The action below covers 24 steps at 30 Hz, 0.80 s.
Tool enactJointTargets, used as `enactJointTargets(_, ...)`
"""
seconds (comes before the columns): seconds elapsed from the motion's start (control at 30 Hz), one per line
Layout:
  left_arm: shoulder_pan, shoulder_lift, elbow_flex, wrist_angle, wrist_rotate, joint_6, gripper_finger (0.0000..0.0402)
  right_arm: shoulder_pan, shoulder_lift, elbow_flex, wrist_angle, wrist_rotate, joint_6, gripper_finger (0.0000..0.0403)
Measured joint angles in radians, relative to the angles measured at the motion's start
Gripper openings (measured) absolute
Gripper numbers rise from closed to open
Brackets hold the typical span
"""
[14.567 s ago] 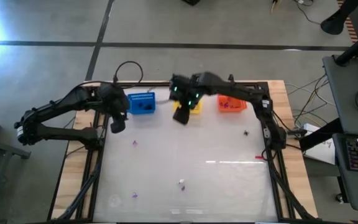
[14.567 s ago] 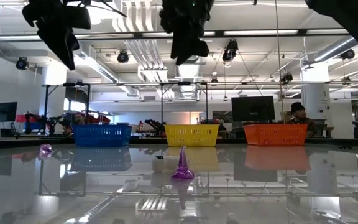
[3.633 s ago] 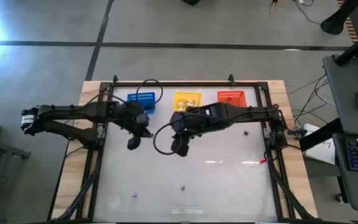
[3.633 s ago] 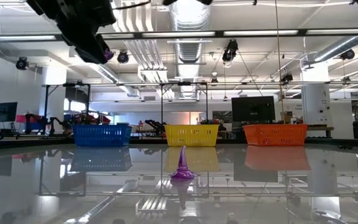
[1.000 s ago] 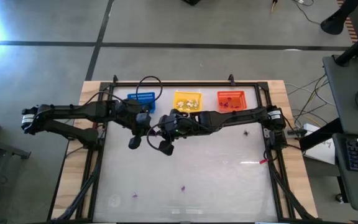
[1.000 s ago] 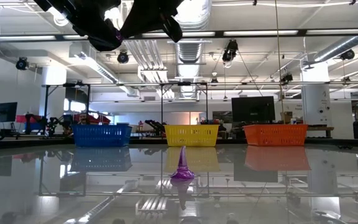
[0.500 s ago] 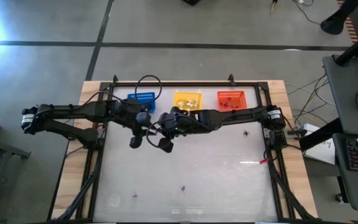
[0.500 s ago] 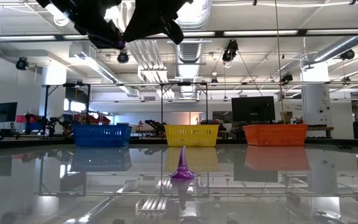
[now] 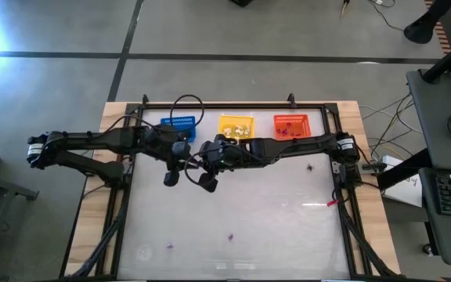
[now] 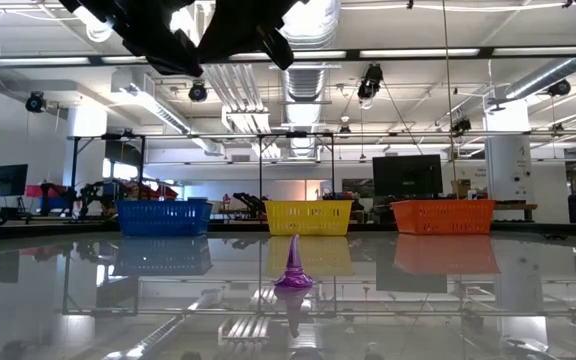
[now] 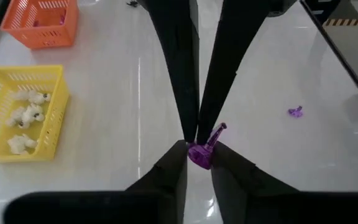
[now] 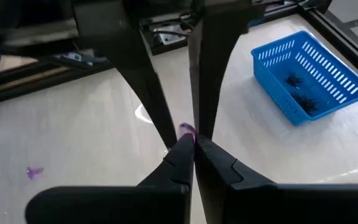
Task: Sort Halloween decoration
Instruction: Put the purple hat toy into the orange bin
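Two grippers meet tip to tip over a small purple trinket [image 11: 203, 149], above the glass table [image 9: 288, 227] in front of the blue basket [image 9: 178, 125] and the yellow basket [image 9: 236, 126].

The left gripper [image 11: 197, 153] holds the trinket's wider base between its fingertips, jaws narrowly parted around it. The trinket's thin stem slants away from that gripper toward the right gripper [image 12: 193, 144], whose fingers are pressed together beside it. Another purple cone-shaped trinket [image 10: 293, 265] stands upright on the glass.
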Motion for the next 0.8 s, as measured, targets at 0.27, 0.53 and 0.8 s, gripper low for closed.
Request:
enactJointTargets(0.27,0.001,0.032,0.000,0.006,0.002,0.017,0.0009,0.000,0.002,0.000,0.008,-0.006,0.015,0.0009)
enactJointTargets(0.53,0.001,0.043,0.000,-0.050,0.010,0.021,0.0000,0.000,0.002,0.000,0.010,-0.006,0.042,0.0009)
enactJointTargets(0.8,0.001,0.036,0.002,-0.070,0.010,0.039,0.0000,0.000,0.002,0.000,0.004,-0.014,0.047,0.0053)
